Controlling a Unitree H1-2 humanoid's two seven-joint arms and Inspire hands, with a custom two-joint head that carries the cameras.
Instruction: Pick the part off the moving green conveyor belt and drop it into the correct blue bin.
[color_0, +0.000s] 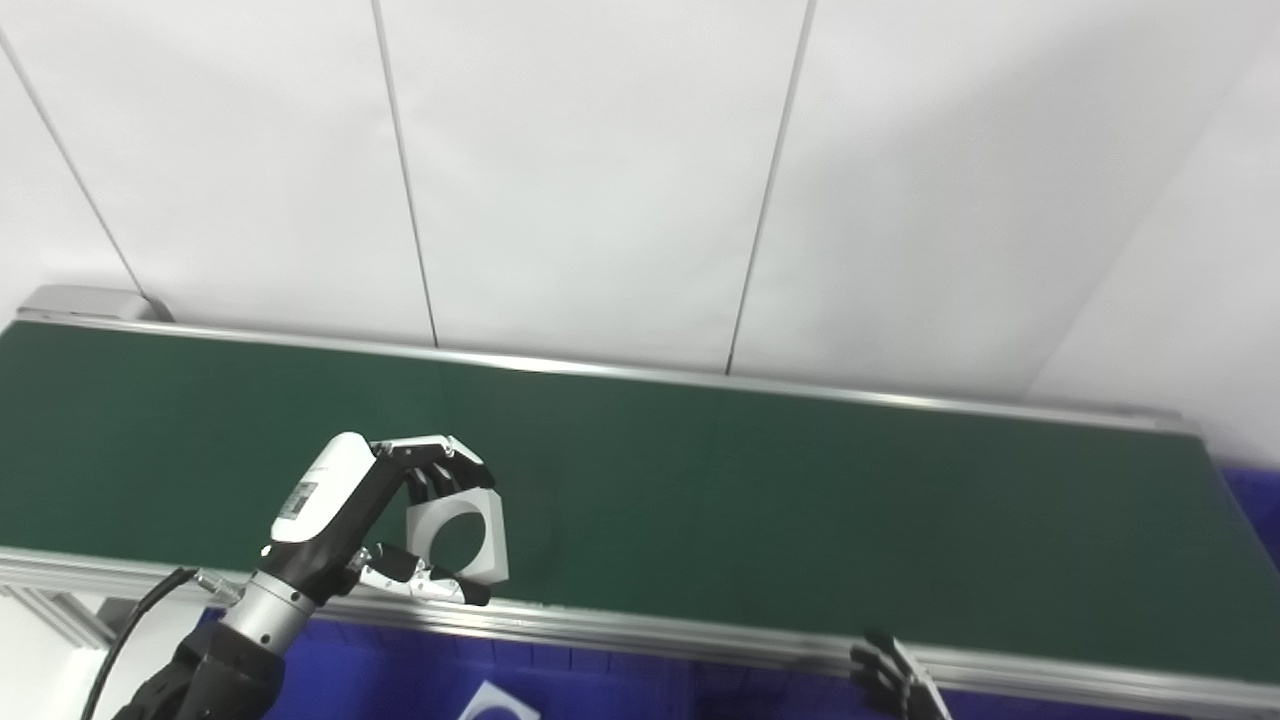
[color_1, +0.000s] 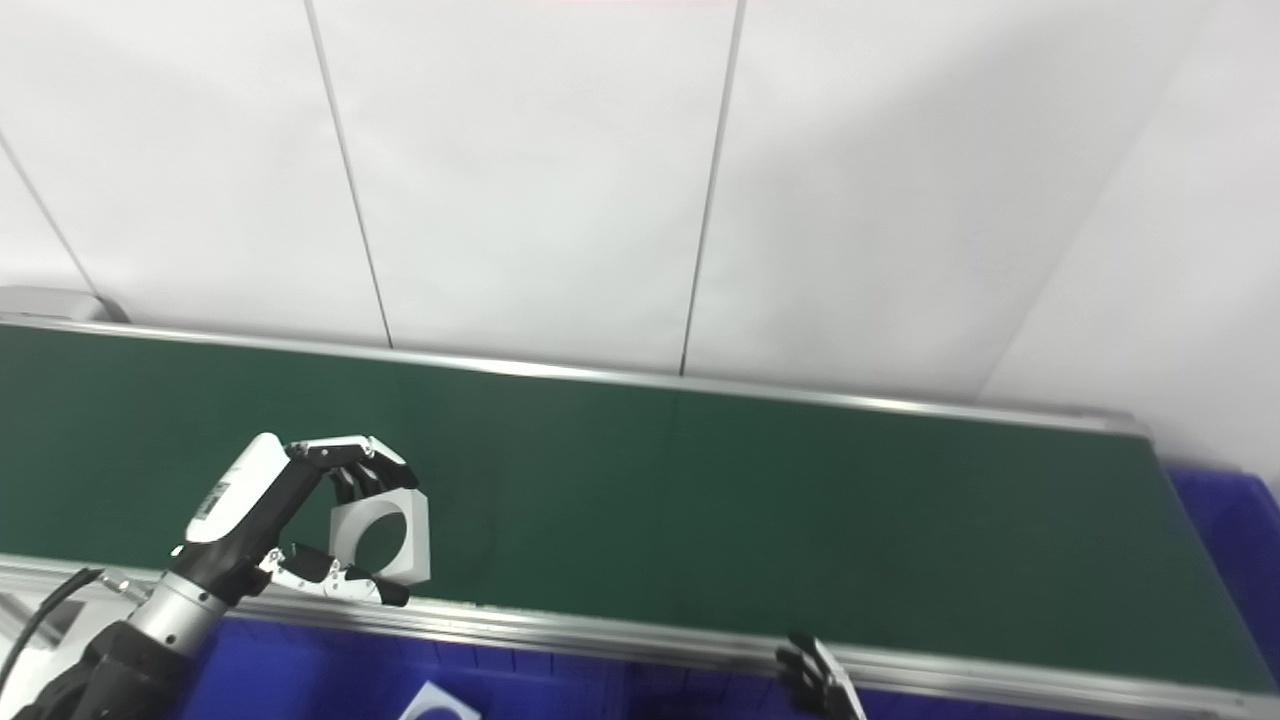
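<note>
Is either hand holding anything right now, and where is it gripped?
The left hand pinches the white block with a round hole by its top and bottom edges. Right hand: cannot tell.

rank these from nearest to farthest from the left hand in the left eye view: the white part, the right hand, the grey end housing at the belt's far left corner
1. White part: held between the fingers of the left hand, over the belt's near edge.
2. Grey end housing: up and to the left, at the belt's far corner.
3. Right hand: low at the right, below the belt's near rail.
</note>
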